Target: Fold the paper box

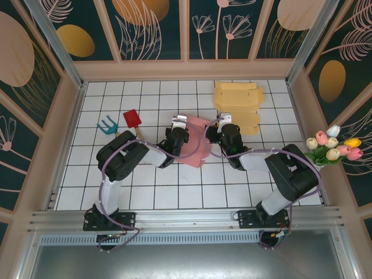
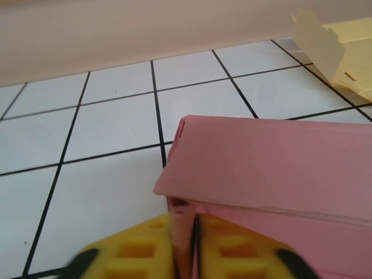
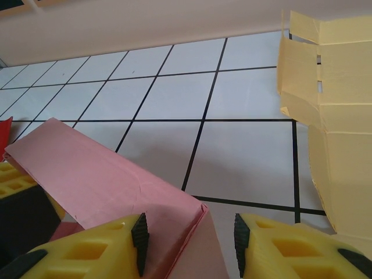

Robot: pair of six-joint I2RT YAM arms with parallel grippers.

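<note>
The pink paper box [image 1: 196,148] stands partly folded on the white tiled table, between my two grippers. In the left wrist view a wide pink panel [image 2: 273,168] slopes over a thin upright flap. My left gripper [image 2: 195,224] is shut on that flap, yellow fingers [image 2: 139,250] pressed against both its sides. In the right wrist view the box's folded corner [image 3: 200,212] sits between the fingers of my right gripper [image 3: 190,235]. That gripper is open: its left pad lies against the pink panel [image 3: 104,174] and its right pad stands clear. From above, the left gripper [image 1: 181,132] and right gripper [image 1: 216,135] flank the box.
Flat yellow box blanks [image 1: 238,102] lie just behind and right of the pink box, close to the right gripper [image 3: 337,116]. A red toy shovel [image 1: 132,119] and a teal rake [image 1: 106,125] lie at the left. Tulips [image 1: 334,145] stand at the right wall. Wooden walls enclose the table.
</note>
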